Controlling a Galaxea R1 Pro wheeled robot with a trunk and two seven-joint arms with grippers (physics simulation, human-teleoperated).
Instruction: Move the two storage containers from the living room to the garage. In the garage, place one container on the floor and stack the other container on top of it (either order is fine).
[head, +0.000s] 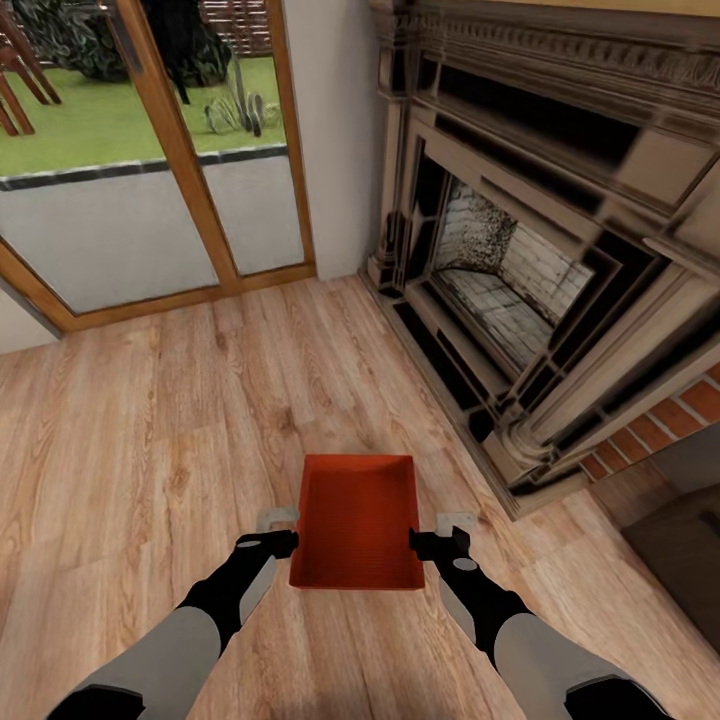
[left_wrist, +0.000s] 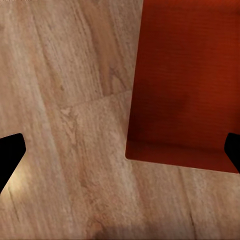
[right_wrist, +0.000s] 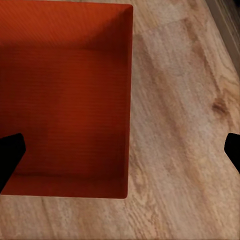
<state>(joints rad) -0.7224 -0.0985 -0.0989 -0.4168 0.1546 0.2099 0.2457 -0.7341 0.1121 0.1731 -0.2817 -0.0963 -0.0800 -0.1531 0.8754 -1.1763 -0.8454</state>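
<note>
- The living room lies around me: light wood-plank floor (head: 150, 440), the wood-framed glass doors (head: 180, 150) at far left, the brick fireplace (head: 520, 270) along the right.
- One storage container (head: 357, 520) sits on the planks directly ahead of me, open side up and empty. Its long axis runs away from me, near to far, and its near short wall faces me.
- The container lies between my two arms, about equally close to each: its left long wall is just beside my left gripper (head: 277, 530), its right long wall just beside my right gripper (head: 442, 532).
- In each wrist view the fingers are spread wide, one dark fingertip (left_wrist: 10, 155) over bare floor and the other over the container; so each gripper appears to straddle its own long wall, open and holding nothing.
- My judgement: the move coming is a two-armed pickup, each gripper pinching its side wall near the near end, then lifting level.
</note>
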